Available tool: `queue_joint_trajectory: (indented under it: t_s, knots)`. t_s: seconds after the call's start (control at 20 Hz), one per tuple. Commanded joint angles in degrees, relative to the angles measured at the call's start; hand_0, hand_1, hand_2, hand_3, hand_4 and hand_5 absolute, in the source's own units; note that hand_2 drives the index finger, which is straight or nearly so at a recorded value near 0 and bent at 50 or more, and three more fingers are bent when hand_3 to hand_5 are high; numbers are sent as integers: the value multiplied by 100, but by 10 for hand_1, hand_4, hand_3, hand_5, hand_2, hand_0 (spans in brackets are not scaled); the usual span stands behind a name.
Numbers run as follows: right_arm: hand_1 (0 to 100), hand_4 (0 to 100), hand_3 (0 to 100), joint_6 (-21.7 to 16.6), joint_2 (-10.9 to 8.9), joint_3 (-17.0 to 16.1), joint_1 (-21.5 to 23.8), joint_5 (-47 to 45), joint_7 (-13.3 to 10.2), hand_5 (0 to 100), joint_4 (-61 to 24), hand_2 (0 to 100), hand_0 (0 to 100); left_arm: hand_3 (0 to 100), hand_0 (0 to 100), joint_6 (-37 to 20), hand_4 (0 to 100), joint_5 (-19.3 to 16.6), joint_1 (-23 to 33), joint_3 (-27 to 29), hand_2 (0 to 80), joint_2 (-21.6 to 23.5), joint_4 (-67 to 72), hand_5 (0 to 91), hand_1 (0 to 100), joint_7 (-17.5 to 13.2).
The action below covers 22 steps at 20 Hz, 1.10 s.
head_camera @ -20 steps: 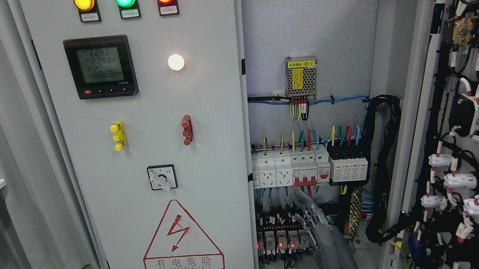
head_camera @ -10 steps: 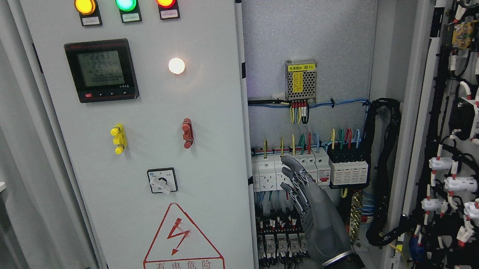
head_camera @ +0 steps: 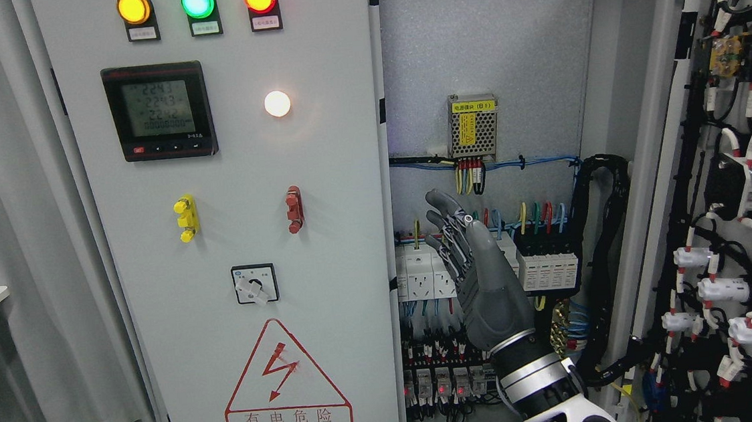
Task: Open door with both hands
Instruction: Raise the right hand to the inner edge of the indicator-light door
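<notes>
- Right hand (head_camera: 482, 276), fingers straight and holding nothing, rises at lower centre-right inside the open cabinet.
- Closed left door (head_camera: 235, 215) lies just left of it; open door (head_camera: 743, 182) far right.

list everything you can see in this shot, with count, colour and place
closed grey metal cabinet door: 1, grey, left half
round indicator lamps: 3, amber, green, red, top of that door
black digital meter: 1, black, below the lamps
lit round white lamp: 1, white, right of the meter
yellow handle: 1, mid door
red handle: 1, mid door, right of the yellow one
rotary switch: 1, black and white, lower door
red triangular warning sign: 1, door bottom
open wired door: 1, far right
white breakers: one row, cabinet interior
grey curtain: 1, far left
right hand: 1, grey, fingers spread, raised inside the open cabinet
</notes>
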Motion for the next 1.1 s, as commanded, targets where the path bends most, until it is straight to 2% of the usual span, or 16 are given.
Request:
queue_joint_trajectory:
  t_s: [0.0, 0.5, 0.75, 0.9, 1.05]
  knots:
    - [0, 0, 0, 1, 11, -19, -619, -325, -34, 0, 1097, 0, 219, 27, 296, -1, 39, -2, -79, 22, 28, 165, 30, 0, 0, -10]
    - [0, 0, 0, 19, 11, 236, -909, -483, -8, 0, 1511, 0, 219, 27, 296, -1, 38, -2, -52, 39, 27, 183, 30, 0, 0, -10]
    - [0, 0, 0, 27, 11, 359, -918, -772, 62, 0, 1528, 0, 219, 27, 295, -1, 38, -2, -52, 39, 27, 156, 39, 0, 0, -10]
    - [0, 0, 0, 229, 11, 359, -944, -887, 71, 0, 1528, 0, 219, 27, 295, -1, 38, -2, -52, 39, 27, 139, 39, 0, 0, -10]
    - [0, 0, 0, 274, 11, 359, -1032, -1089, 133, 0, 1546, 0, 219, 27, 295, -1, 38, 7, -52, 39, 27, 139, 30, 0, 0, -10]
